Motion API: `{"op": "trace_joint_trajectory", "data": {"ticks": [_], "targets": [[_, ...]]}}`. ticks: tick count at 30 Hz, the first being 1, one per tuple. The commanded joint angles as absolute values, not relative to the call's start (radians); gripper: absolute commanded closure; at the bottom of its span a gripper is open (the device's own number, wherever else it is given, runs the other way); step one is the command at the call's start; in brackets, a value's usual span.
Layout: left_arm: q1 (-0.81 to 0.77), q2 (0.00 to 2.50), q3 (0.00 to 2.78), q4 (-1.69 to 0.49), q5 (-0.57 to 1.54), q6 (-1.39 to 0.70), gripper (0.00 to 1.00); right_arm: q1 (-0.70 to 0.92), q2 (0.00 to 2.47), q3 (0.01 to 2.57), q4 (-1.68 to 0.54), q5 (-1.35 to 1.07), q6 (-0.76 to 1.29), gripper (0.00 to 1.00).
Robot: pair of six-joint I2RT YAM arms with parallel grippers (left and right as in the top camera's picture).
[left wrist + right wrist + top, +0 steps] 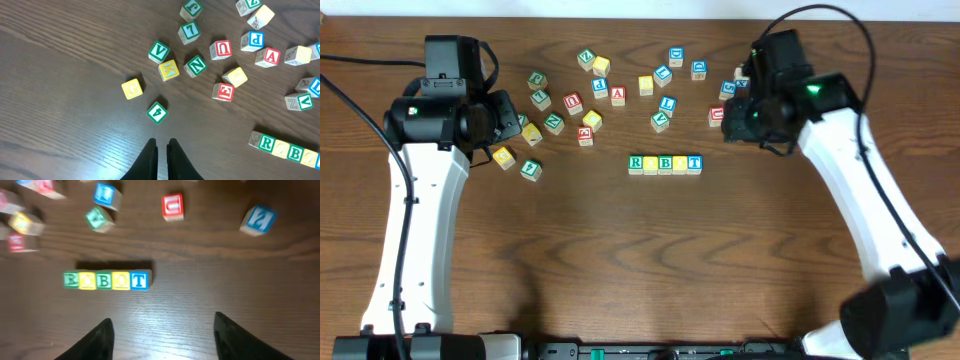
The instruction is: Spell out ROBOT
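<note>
Since the word reads R, O, B, O, T from left to right, we judge the spelling done, though the two yellow letters are faint and we take them for O's only from the right wrist view. The row of five blocks (665, 164) sits near the middle of the desk (620, 260), its blocks touching side to side and its long axis running left to right. The loose blocks (573, 101) lie scattered beyond it on the far side, apart from the row.

The right tool (162, 320) is spread wide and holds nothing. It hangs to the far right of the row, and in its own camera the row lies ahead of it and left of the gap between its fingers, with the T end closest. The left tool (161, 144) has its fingers drawn almost together with nothing between them. It hangs over the far left of the desk, well apart from the row, which only shows at the edge of its view.

So the right arm is the nearer one. If any nudge to straighten the row were wanted, we think it would fall to that arm, coming in along the row from the T end.
</note>
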State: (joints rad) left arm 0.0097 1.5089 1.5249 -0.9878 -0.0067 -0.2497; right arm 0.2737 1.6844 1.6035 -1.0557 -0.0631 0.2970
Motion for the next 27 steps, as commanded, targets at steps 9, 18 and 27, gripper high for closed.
{"op": "trace_joint_trajectory", "data": {"ticks": [9,18,27], "targets": [[0.013,1.502,1.542,-1.044,-0.019,-0.225,0.01,0.265,1.48,1.626,-1.102,0.002,0.279,0.02],[0.013,1.502,1.542,-1.046,-0.019,-0.225,0.0,0.265,1.396,1.626,-1.174,0.001,0.279,0.01],[0.013,1.502,1.542,-1.046,-0.019,-0.225,0.0,0.266,1.394,1.625,-1.174,0.001,0.279,0.01]]}}
